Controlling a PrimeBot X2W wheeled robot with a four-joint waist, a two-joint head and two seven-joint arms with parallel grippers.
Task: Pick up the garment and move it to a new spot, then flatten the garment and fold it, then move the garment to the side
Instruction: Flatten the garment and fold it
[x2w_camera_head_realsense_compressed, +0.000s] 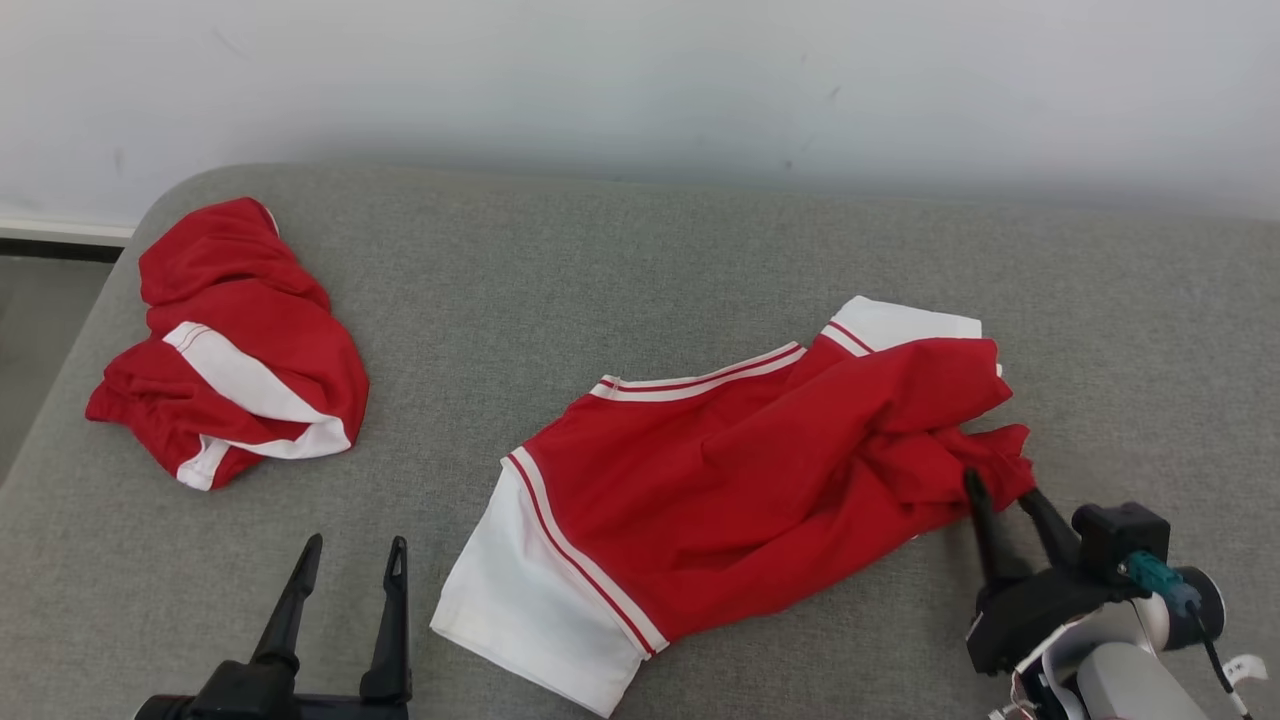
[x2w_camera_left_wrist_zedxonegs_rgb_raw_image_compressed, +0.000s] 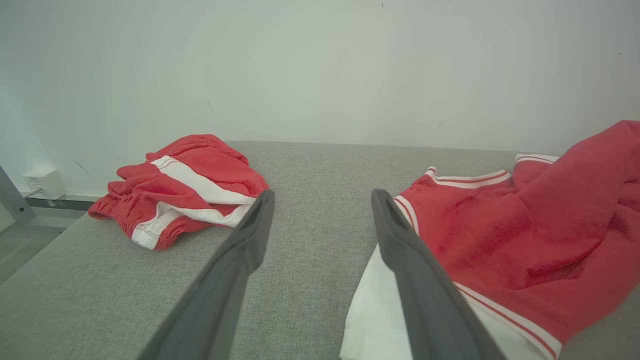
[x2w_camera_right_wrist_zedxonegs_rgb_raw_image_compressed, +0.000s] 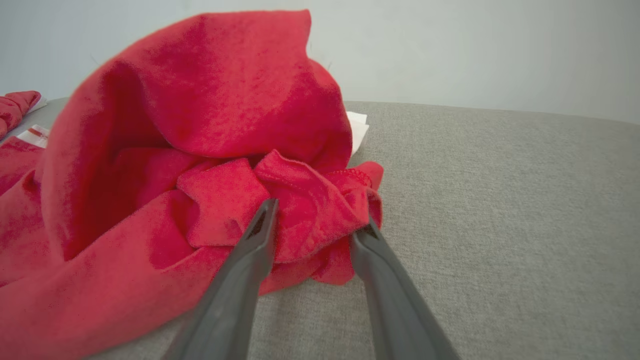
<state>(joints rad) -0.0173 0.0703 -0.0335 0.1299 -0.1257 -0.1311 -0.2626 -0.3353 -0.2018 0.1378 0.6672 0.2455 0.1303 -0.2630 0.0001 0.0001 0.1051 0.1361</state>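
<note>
While my left gripper (x2w_camera_head_realsense_compressed: 356, 541) is hanging open, my right gripper (x2w_camera_head_realsense_compressed: 998, 487) is straddling a bunched corner of the garment (x2w_camera_head_realsense_compressed: 740, 470), jaws parted: pick-up step; next move calls for pinching, then lifting.

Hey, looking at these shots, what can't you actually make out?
- Right wrist view: whether the right tool is pinching the garment; bunched cloth covers the contact.
- Left wrist view: the garment's right part, cut off by the frame edge.
- Head view: the second garment, its shape hidden by its own folds.
</note>
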